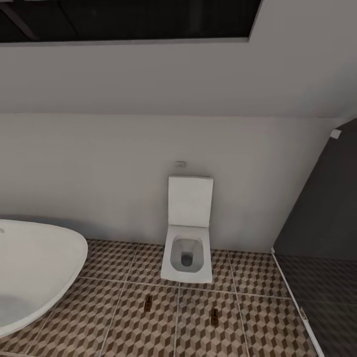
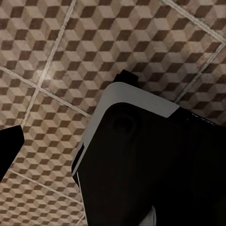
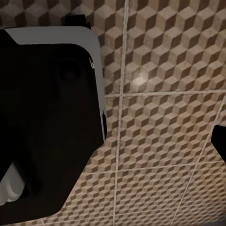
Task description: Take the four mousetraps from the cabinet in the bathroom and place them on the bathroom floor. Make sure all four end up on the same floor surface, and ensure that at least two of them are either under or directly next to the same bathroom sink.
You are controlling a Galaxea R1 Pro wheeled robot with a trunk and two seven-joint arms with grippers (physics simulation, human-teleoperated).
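1. The left claw's state cannot be told: the left wrist view shows just one dark finger tip (image 2: 10, 149) at the picture's edge, over the bathroom floor (image 2: 56, 52), with nothing held that can be seen.
2. The right claw's opening cannot be told either: a single dark tip (image 3: 220, 141) pokes in at the edge of the right wrist view, above the same cube-patterned tiles (image 3: 160, 56).
3. Both wrist views also catch the robot's dark, grey-edged base (image 2: 150, 160) standing on the tiles.
4. In the head view, two mousetraps lie flat on the bathroom floor (image 1: 258, 327) in front of the white toilet (image 1: 188, 233): one mousetrap (image 1: 148, 303) just off the bowl's left front corner, the other mousetrap (image 1: 214, 316) off its right front corner, well apart.
5. Left of the toilet stands a rounded white bathtub (image 1: 34, 267); to its right, a dark glass partition (image 1: 322, 238).
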